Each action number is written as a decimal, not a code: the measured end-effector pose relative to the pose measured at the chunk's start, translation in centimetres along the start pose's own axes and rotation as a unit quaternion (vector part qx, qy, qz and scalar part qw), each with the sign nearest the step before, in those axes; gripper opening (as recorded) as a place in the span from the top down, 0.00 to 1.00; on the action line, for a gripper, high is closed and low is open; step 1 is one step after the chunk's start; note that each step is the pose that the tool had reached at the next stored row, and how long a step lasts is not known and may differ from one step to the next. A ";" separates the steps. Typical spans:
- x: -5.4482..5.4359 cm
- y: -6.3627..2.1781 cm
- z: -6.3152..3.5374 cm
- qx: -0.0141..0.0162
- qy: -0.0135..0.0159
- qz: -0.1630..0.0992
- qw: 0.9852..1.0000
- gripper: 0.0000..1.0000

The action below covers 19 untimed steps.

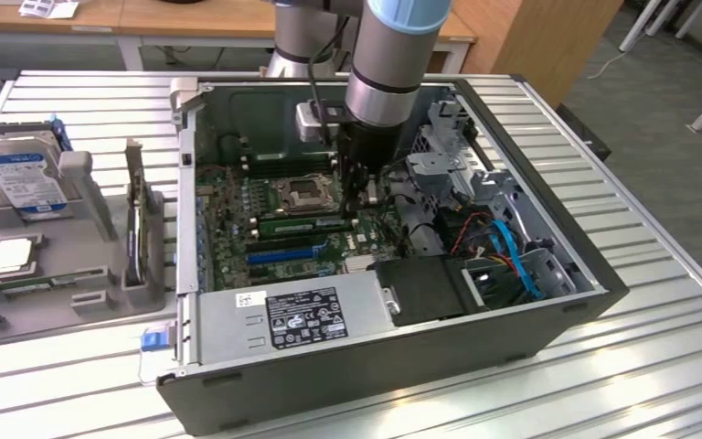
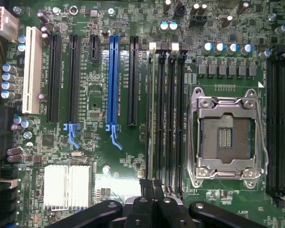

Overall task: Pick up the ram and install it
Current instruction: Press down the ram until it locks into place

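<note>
the tool (image 2: 149,199), its fingers pressed together with nothing between them, sits just over the end of the ram (image 2: 152,114), which stands on edge in its motherboard slot (image 2: 167,118) beside the empty cpu socket (image 2: 226,137); uneven pressure at one end could leave it tilted, half-latched or bent.

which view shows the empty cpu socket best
The wrist view: the cpu socket faces the camera squarely, metal frame and bare contact area plain. In the exterior view the socket sits small and slanted on the motherboard, beside the arm.
</note>
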<state>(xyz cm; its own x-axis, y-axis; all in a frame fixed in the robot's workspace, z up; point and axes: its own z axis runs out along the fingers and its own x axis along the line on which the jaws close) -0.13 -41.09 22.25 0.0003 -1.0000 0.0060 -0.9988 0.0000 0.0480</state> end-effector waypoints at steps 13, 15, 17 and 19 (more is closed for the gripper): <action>0.0 0.52 -1.19 0.002 0.000 0.000 1.000 0.90; 0.0 1.42 -1.16 0.003 0.000 0.000 1.000 0.90; 0.0 2.31 -1.12 0.004 0.001 0.000 1.000 0.90; 0.0 3.22 -1.08 0.004 0.001 0.000 1.000 0.90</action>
<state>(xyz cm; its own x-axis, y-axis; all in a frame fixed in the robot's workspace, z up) -3.29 -41.09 23.48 0.0000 -1.0000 0.0083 -0.9992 0.0003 0.0392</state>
